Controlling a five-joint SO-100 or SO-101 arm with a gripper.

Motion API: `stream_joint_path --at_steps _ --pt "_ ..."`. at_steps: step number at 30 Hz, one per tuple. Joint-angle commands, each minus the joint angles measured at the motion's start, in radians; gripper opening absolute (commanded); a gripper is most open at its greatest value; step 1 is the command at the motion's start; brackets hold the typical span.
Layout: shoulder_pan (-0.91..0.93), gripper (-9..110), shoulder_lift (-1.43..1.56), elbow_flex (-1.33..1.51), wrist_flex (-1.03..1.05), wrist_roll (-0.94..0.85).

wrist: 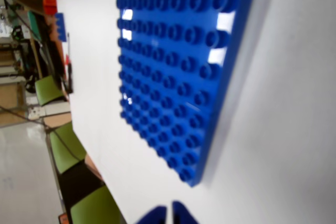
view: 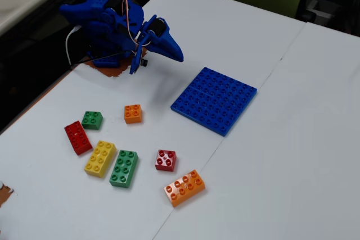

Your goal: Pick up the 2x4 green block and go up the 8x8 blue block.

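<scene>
In the wrist view, the jaws [wrist: 169,214] are showing only as two blue tips nearly pressed together, pinching nothing, beside the blue plate [wrist: 178,72] on the white desk [wrist: 294,129].

In the fixed view, the arm [view: 112,23] is sitting folded at far left. The green block [view: 124,168] is lying untouched near the front, beside a yellow brick [view: 100,158]. The pick is not yet begun; the next move calls for reaching down to it with the jaws spread. No writing is readable.
</scene>
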Motion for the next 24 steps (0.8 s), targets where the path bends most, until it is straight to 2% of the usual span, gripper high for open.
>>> stream_joint_path --at_steps 1,4,7,12,17,20,24 --pt "-0.026 0 0.046 0.043 0.006 -0.021" --pt "-0.026 0 0.046 0.043 0.006 -0.035" --pt "-0.025 0 0.046 0.043 -0.031 -0.161" --pt "-0.028 0 0.044 0.041 -0.081 -0.555" --pt "-0.018 0 0.044 0.041 -0.032 -0.95" --pt "-0.012 0 0.044 0.035 0.005 -1.04" --pt "0.011 0 0.046 0.009 0.02 -1.055"
